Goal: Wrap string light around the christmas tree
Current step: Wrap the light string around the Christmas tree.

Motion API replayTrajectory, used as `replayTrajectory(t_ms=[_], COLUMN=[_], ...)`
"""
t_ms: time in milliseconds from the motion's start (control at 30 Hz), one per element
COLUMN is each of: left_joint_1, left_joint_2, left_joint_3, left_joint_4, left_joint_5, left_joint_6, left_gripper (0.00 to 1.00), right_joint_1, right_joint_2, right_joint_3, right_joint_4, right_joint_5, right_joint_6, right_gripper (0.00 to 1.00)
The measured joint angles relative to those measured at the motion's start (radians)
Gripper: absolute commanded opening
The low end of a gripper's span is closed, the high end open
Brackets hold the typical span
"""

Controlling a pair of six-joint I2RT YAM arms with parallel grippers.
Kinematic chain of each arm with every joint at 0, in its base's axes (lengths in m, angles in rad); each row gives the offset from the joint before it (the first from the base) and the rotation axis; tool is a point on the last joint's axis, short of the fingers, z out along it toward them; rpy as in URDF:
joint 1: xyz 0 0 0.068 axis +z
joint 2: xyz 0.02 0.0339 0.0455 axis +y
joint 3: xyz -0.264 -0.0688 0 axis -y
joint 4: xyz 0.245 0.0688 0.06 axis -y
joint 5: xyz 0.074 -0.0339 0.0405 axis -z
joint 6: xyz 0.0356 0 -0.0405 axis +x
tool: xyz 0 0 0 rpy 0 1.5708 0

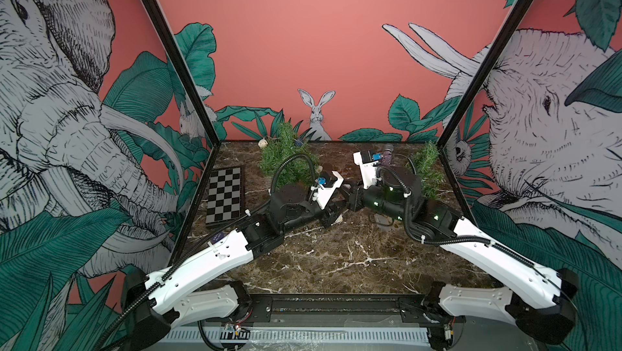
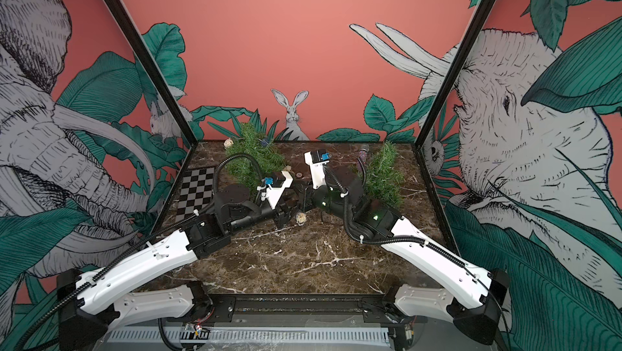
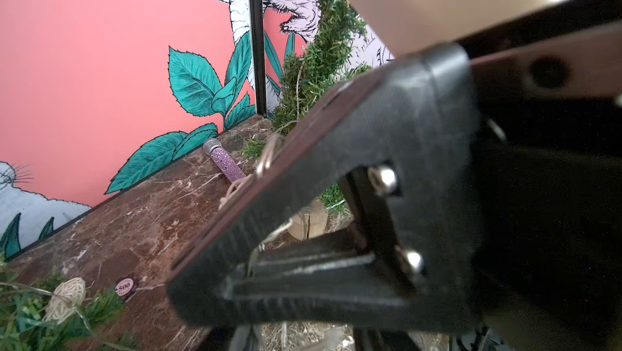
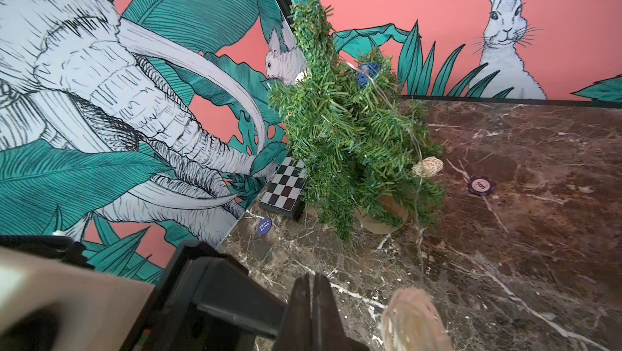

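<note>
Well, my right gripper point(image 4: 311, 280) is pinched tight, apparently on nothing; the string light point(image 4: 428, 166) drapes down the christmas tree point(image 4: 343, 130) at far left. For the left gripper point(image 2: 286, 215), mid-table, I can't tell the opening.

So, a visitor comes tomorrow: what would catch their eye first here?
Probably the two trees at the back of the marble table: the left tree, draped with the string light, and the right tree. Then the left arm and right arm meeting mid-table, and the checkerboard at the left edge.
</note>
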Motion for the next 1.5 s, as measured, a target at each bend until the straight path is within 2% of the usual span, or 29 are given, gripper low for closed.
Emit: replayTrajectory(t_ms=[200,233,367,467,567,700,833,1033,1233,1333,1400,1500], left_joint_1=[0.001,0.001,0.001,0.001,0.001,0.001,0.001,0.001,0.008,0.087,0.212,0.401], left_joint_2=[0.009,0.002,-0.065,-0.157,-0.271,-0.383,-0.451,-0.499,-0.478,-0.435,-0.409,-0.371], left_joint_3=[0.0,0.0,0.0,0.002,0.019,0.092,0.166,0.217,0.182,0.179,0.18,0.183], left_joint_4=[0.002,-0.004,-0.093,-0.195,-0.296,-0.4,-0.532,-0.679,-0.705,-0.745,-0.769,-0.802], left_joint_5=[-0.011,-0.016,-0.044,-0.069,-0.077,-0.109,-0.224,-0.453,-0.575,-0.623,-0.603,-0.499], left_joint_6=[-0.014,-0.014,-0.029,-0.045,-0.054,-0.056,-0.043,-0.014,-0.012,-0.026,-0.045,-0.079], left_gripper=[0.0,0.0,0.0,0.0,0.0,0.0,0.0,0.0,0.0,0.0,0.0,0.0], right_joint_1=[0.001,0.001,0.001,-0.006,-0.023,-0.071,-0.124,-0.174,-0.176,-0.178,-0.18,-0.188], right_joint_2=[-0.003,-0.003,-0.003,-0.001,0.01,0.033,0.064,0.165,0.331,0.367,0.372,0.372], right_joint_3=[-0.005,-0.005,-0.005,0.001,0.025,0.068,0.103,0.127,0.208,0.221,0.222,0.225], right_joint_4=[0.045,0.047,0.052,0.033,0.003,-0.027,-0.022,0.017,0.039,0.042,0.042,0.048], right_joint_5=[-0.028,-0.031,-0.044,-0.057,-0.062,-0.065,-0.072,-0.109,-0.126,-0.134,-0.137,-0.139], right_joint_6=[0.025,0.024,0.0,-0.034,-0.077,-0.119,-0.144,-0.146,-0.143,-0.14,-0.14,-0.138], right_gripper=[0.0,0.04,0.35,0.48,0.55,0.59,0.6,0.6,0.59,0.59,0.59,0.59])
